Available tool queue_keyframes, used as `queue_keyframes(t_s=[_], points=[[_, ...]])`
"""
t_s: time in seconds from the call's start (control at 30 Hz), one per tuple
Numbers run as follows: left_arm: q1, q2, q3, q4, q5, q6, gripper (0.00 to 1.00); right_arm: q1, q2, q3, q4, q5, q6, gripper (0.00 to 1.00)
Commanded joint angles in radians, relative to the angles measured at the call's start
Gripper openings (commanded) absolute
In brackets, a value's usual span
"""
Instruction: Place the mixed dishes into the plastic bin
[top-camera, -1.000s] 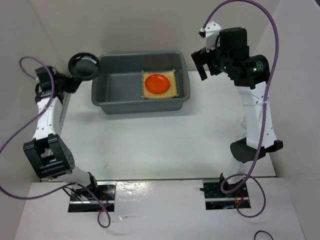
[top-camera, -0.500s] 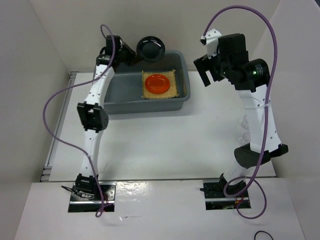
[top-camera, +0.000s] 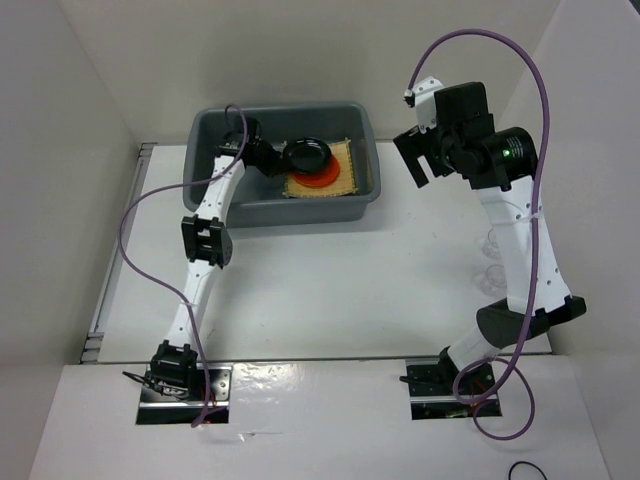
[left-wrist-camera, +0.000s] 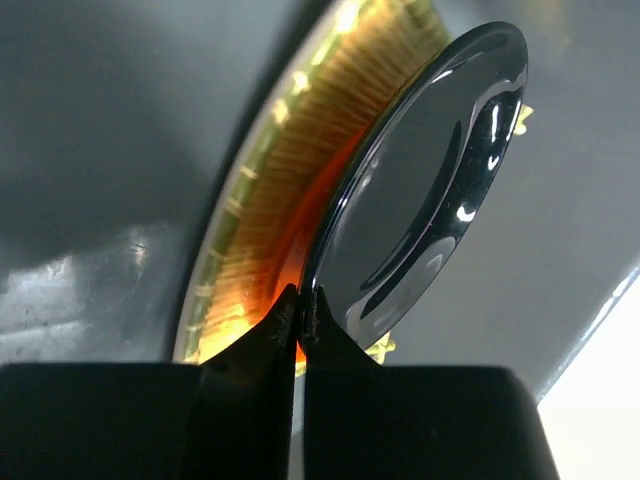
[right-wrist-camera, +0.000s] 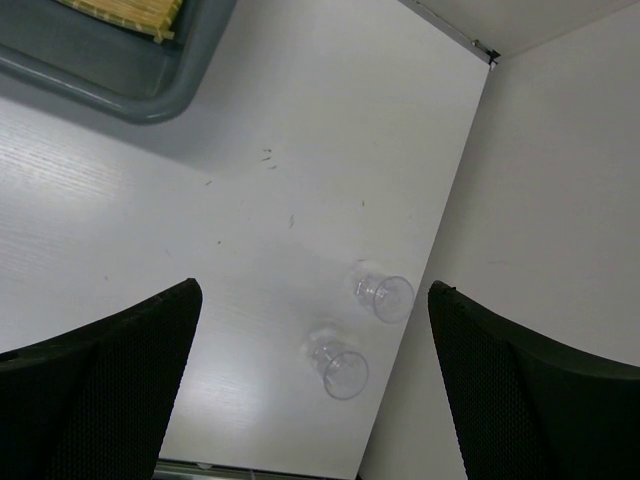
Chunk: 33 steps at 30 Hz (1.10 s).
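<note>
Top view: bin (top-camera: 215, 170) sits at table's far edge. L gripper (top-camera: 276, 160) reaches in over it w/ black bowl (top-camera: 306, 156) held by the rim. Bowl is above the mat (top-camera: 347, 180) & orange plate (top-camera: 318, 182), both in bin's right half. Can't tell from here if bowl touches plate.

L wrist view adds what top can't: jaws pinched tight on bowl's thin rim. Bowl is glossy, shallow, tilted up on edge. Plate's orange & mat's tan slats show just behind it, grey bin wall beyond.

R gripper (top-camera: 418, 160) hangs near far right corner, beside the bin, not over it. R wrist view shows its fingers spread wide, nothing between. Same view shows 2 clear cups (right-wrist-camera: 383, 297) near table's right edge, close together but apart, well away from bin. In top view they're only faint.
</note>
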<state>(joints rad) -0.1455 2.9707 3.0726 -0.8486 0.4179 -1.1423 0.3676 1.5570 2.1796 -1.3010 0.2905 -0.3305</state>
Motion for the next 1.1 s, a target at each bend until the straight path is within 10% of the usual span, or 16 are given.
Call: queue_keyframes(t_s=[0.0,0.23,0.57,0.87,1.07], points=[[-0.003,0.020,0.066,0.025,0.065,-0.031,0.00,-0.006,-0.012,-0.007,0.026,0.035,-0.001,0.98],[-0.022,0.051,0.066,0.016,0.094,-0.040,0.05,-0.006,-0.003,-0.017,0.026,0.053,-0.001,0.98],[-0.054,-0.062,0.066,-0.047,0.058,0.016,0.92,-0.065,-0.026,-0.134,0.066,0.131,0.030,0.98],[-0.054,-0.347,0.066,-0.070,0.005,0.147,1.00,-0.536,-0.199,-0.582,0.301,-0.117,-0.033,0.98],[-0.054,-0.559,0.066,-0.242,-0.082,0.308,1.00,-0.562,-0.129,-0.806,0.506,-0.172,-0.082,0.98]])
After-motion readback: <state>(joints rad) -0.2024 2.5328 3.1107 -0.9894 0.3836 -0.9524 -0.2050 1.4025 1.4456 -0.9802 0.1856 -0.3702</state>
